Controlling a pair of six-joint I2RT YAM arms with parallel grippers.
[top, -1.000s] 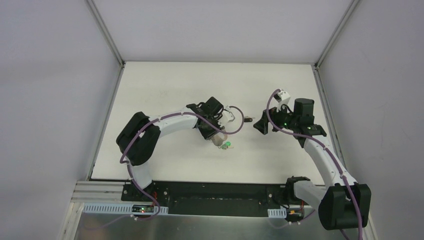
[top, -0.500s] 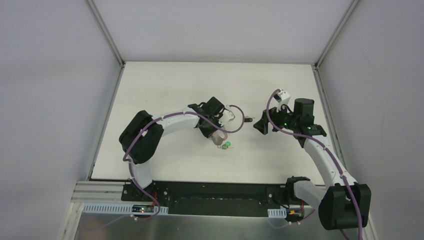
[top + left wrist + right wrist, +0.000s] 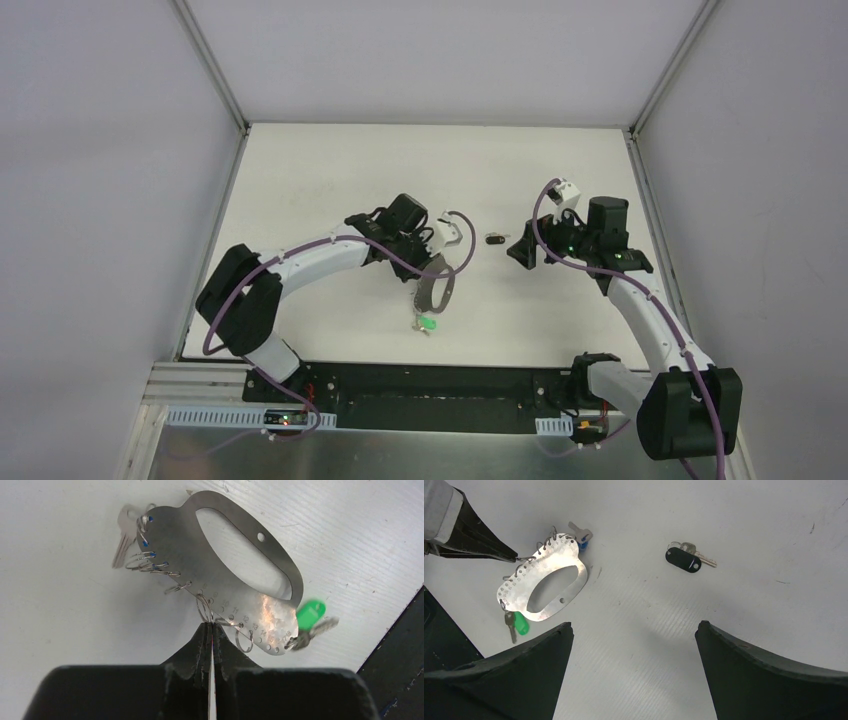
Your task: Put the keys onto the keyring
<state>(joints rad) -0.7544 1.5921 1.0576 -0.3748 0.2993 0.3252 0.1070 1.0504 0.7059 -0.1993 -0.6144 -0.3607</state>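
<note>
While both arms reach out over the white table (image 3: pixel 300 190), the overhead view shows the keyring (image 3: pixel 436 288) left of the table's middle, toward the near edge. It is a thin silvery piece with the green key (image 3: pixel 428 323) at its near end. The left gripper (image 3: pixel 428 270) sits right at it, and the black key (image 3: pixel 494 239) lies well apart, just beside the right gripper (image 3: pixel 522 250). Pale grey walls (image 3: pixel 100 200) box the table in on three sides. From the left wrist, the keyring proves to be a flat oval metal plate with a long oval cut-out and a row of small holes along one edge. Wire rings (image 3: pixel 150 566) are threaded through several holes. The black fingers are pressed together, pinching one ring at that edge. The green key hangs from one end, the blue key (image 3: pixel 123 534) from the other; whether the plate rests flat I cannot tell. From the right wrist, that gripper's jaws stand wide apart over bare table, holding nothing, and nothing lies between the black key and the keyring.
</note>
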